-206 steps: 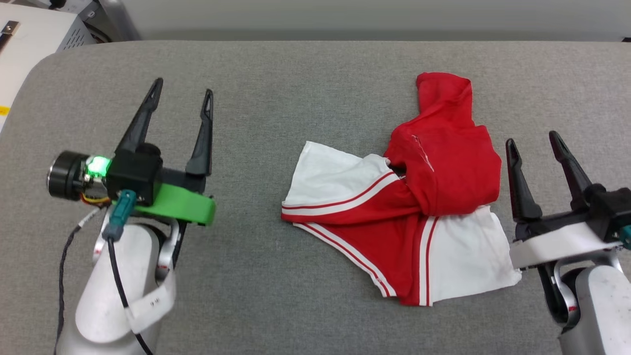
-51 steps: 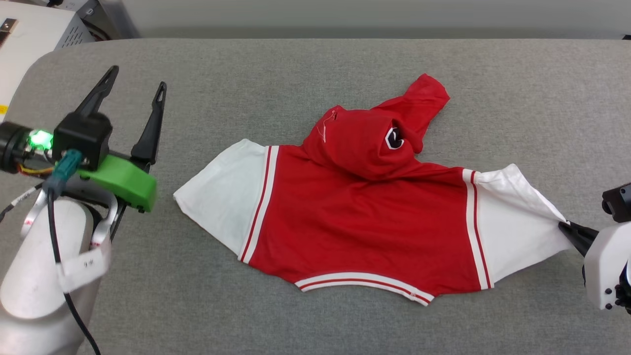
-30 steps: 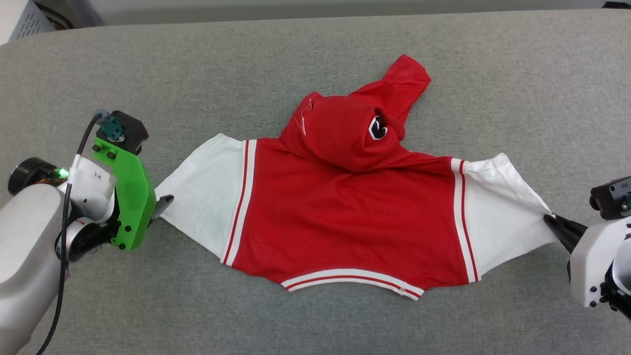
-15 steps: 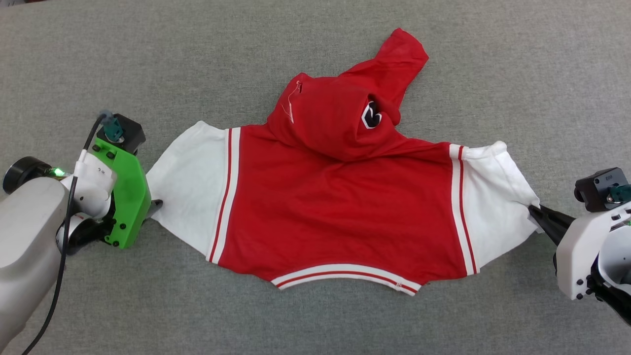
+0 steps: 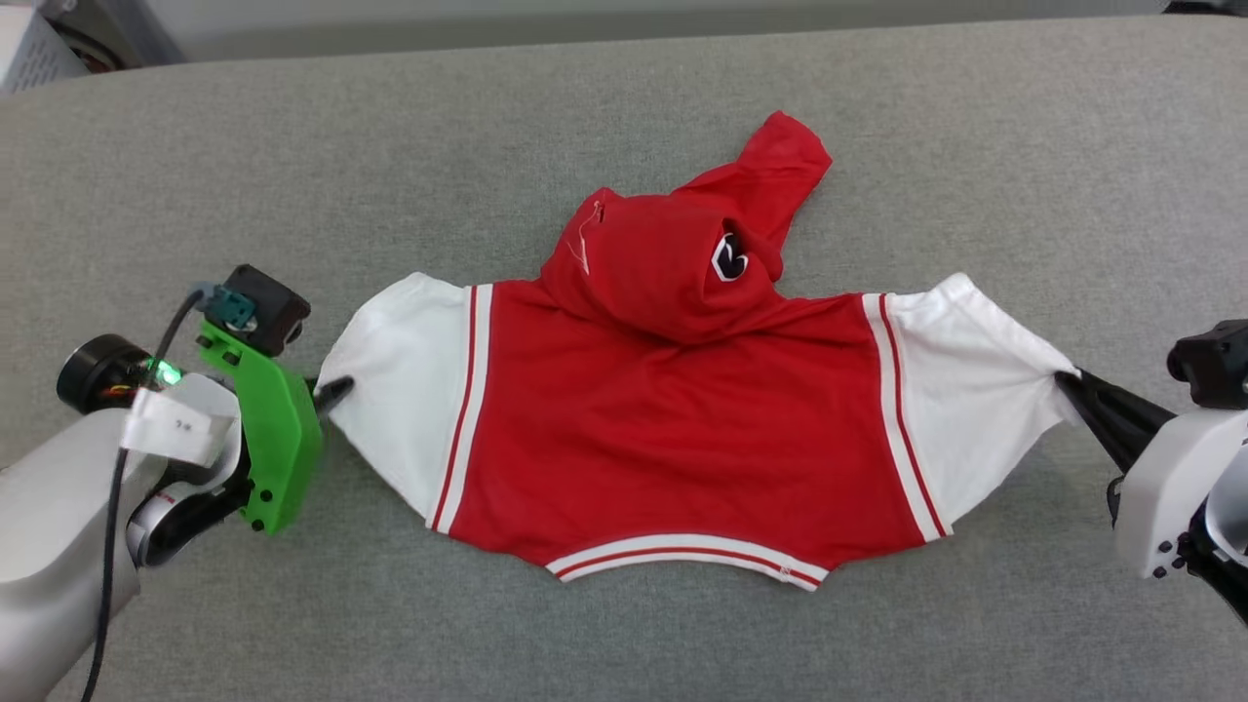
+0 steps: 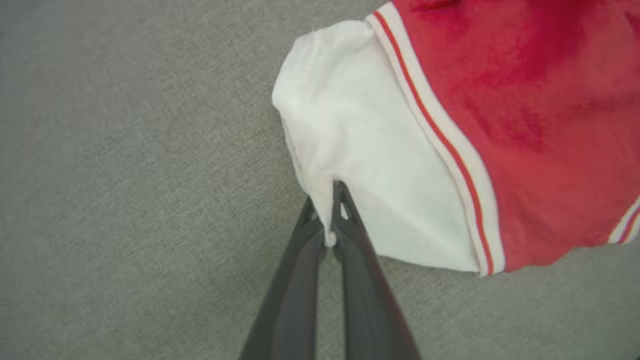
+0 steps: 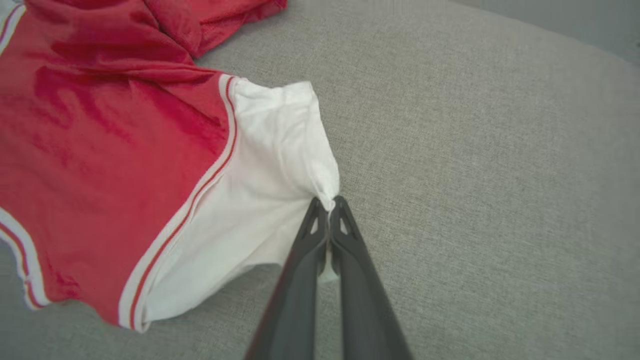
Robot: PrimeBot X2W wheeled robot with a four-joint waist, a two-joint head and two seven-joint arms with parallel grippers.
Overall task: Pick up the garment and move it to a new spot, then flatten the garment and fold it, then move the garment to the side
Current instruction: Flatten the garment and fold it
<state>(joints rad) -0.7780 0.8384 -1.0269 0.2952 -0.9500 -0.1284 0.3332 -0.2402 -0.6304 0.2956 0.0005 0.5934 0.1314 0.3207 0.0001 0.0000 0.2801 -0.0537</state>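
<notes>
The garment (image 5: 663, 439), a red jersey T-shirt with white sleeves and striped trim, lies spread sideways on the grey table. Part of its red body is bunched in a heap (image 5: 673, 263) at the far side, with a black and white mark showing. My left gripper (image 5: 330, 392) is shut on the edge of the left white sleeve (image 6: 360, 165), which is pinched between the dark fingers (image 6: 350, 240). My right gripper (image 5: 1071, 382) is shut on the tip of the right white sleeve (image 7: 280, 180). Both sleeves are pulled outward. The chest lettering is hidden.
The grey fabric-covered table (image 5: 624, 117) runs beyond the garment on all sides. A pale machine corner (image 5: 34, 44) stands off the table at the far left. A grey wall strip (image 5: 624, 15) runs behind the far edge.
The left gripper, open beside the left sleeve a second ago, has shut on that sleeve's edge. The head camera has shifted, so the whole picture sits differently. The right gripper keeps its grip.
</notes>
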